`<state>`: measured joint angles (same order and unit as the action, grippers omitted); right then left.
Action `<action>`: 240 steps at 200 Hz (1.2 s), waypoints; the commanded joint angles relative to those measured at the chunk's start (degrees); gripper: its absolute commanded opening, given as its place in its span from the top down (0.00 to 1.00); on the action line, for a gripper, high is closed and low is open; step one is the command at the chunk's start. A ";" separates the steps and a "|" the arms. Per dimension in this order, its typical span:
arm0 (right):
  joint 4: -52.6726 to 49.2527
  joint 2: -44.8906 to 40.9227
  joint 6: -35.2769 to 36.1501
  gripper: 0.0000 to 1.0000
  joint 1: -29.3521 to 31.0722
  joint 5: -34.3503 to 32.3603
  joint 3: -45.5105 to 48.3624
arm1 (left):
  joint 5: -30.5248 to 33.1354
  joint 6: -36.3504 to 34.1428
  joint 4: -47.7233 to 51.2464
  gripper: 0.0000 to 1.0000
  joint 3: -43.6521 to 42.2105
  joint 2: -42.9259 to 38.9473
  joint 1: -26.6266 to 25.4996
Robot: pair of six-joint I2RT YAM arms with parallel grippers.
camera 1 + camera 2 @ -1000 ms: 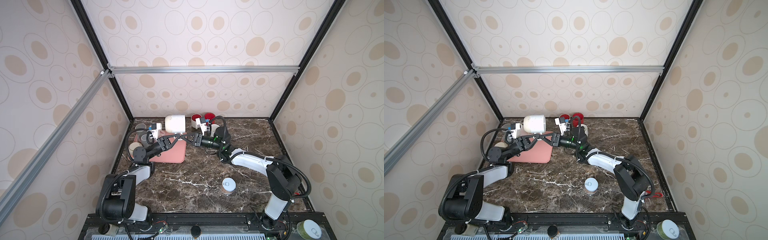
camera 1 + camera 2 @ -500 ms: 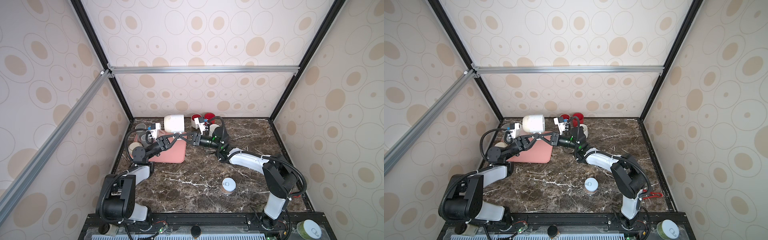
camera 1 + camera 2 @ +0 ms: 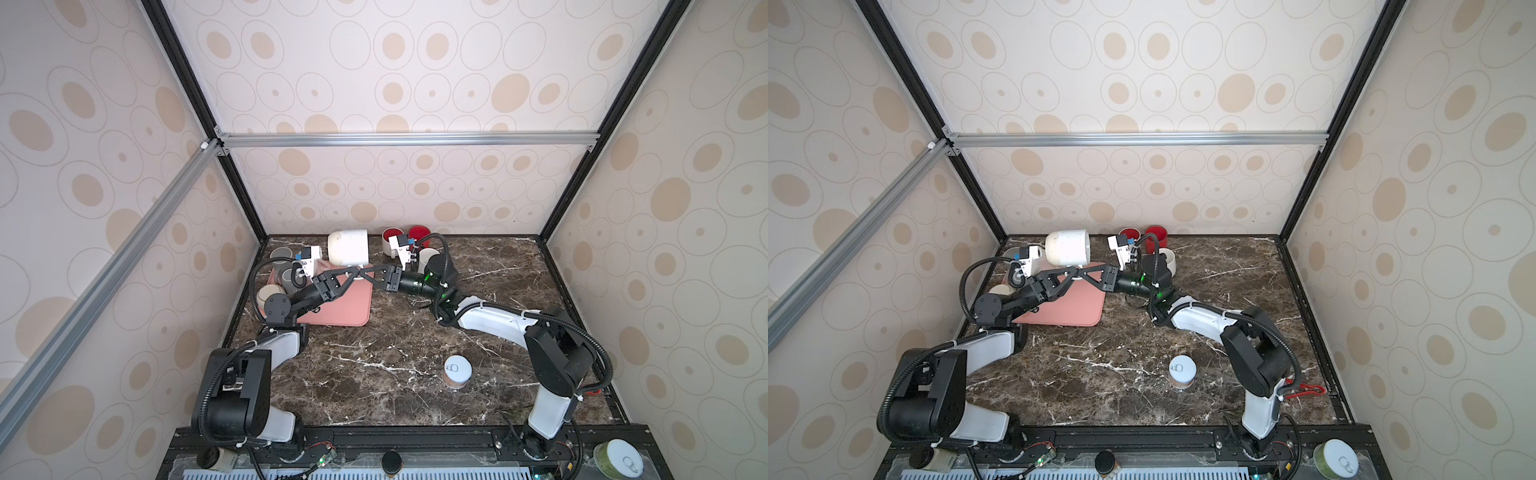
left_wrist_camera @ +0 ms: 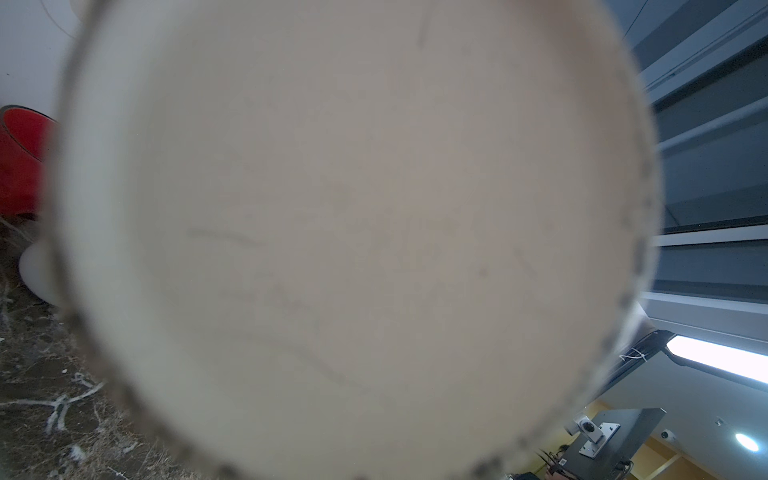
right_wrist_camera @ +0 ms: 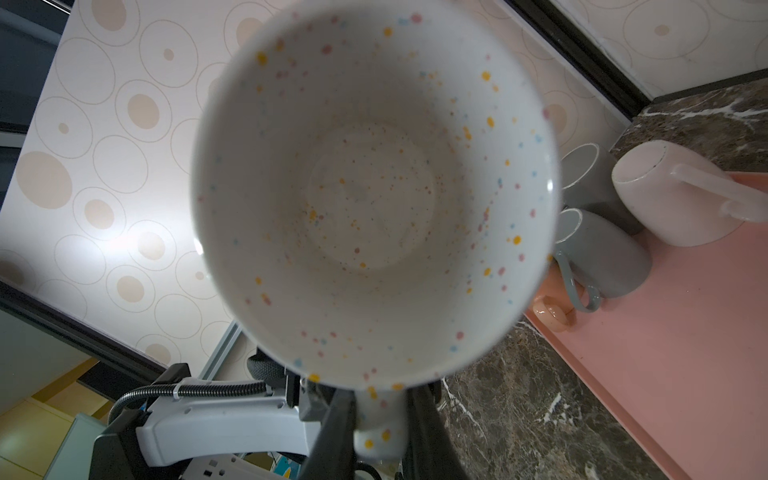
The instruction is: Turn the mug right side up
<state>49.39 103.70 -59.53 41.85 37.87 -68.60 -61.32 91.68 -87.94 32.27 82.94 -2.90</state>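
Marble tabletop (image 3: 395,374): dark brown with white veins, carrying a pink mat (image 3: 349,311) toward its far left corner.
Walls (image 3: 395,83): cream paper with beige ovals on three sides, a silver rail (image 3: 407,139) across the back.
Mug (image 3: 348,247): white and speckled, held in the air on its side over the mat's far edge, mouth toward the right gripper (image 5: 378,411).
Right gripper: fingers clamped on the mug's handle in the right wrist view.
Left gripper (image 3: 352,273): tips meet the right gripper's under the mug, above the mat. Whether they pinch the handle or stand apart cannot be told.
Hidden: the mug's blurred base fills the left wrist view. Grey mugs (image 5: 598,253) at the mat's far left edge are partly covered in both top views.
Can (image 3: 457,369): white-lidded, well off the mat's near right corner.
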 commanded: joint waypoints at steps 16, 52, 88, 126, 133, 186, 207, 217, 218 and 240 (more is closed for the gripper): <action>4.63 -3.20 1.08 1.00 0.25 -2.66 1.79 | 1.68 0.27 -15.15 0.67 -0.46 -1.02 1.20; 4.70 -3.89 1.52 1.00 0.23 -3.59 2.61 | 1.66 -2.99 -8.56 0.67 -1.22 -2.08 1.58; 4.49 -4.13 2.11 1.00 0.24 -3.63 2.74 | 1.65 -10.16 3.70 0.67 -1.40 -5.42 1.68; 2.83 -4.65 3.69 1.00 0.21 -3.87 2.80 | 1.21 -16.91 15.67 0.76 0.02 -8.63 1.76; 2.77 -4.66 3.72 1.00 0.23 -3.94 2.77 | 1.03 -17.29 16.65 0.79 0.22 -8.76 1.75; 1.85 -4.23 3.07 0.97 0.25 -2.98 1.74 | 0.42 -11.78 9.32 1.00 -0.10 -7.21 1.65; 2.16 -3.73 2.38 0.88 0.45 -2.83 1.71 | 0.28 -7.75 3.14 1.00 -0.30 -5.86 1.63; 2.59 -3.38 1.91 0.83 0.56 -2.81 1.62 | 0.14 -5.87 0.76 1.00 -0.19 -5.22 1.63; 2.57 -3.35 1.84 0.82 0.58 -2.85 1.62 | 0.10 -5.80 0.58 1.00 -0.19 -5.19 1.61; 3.26 -2.53 1.25 0.75 0.89 -2.62 1.06 | -0.01 -2.71 -3.21 1.00 -0.11 -4.33 1.61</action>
<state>48.51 101.73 -56.84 42.41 35.51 -65.76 -60.88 84.79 -78.46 30.13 78.72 -1.80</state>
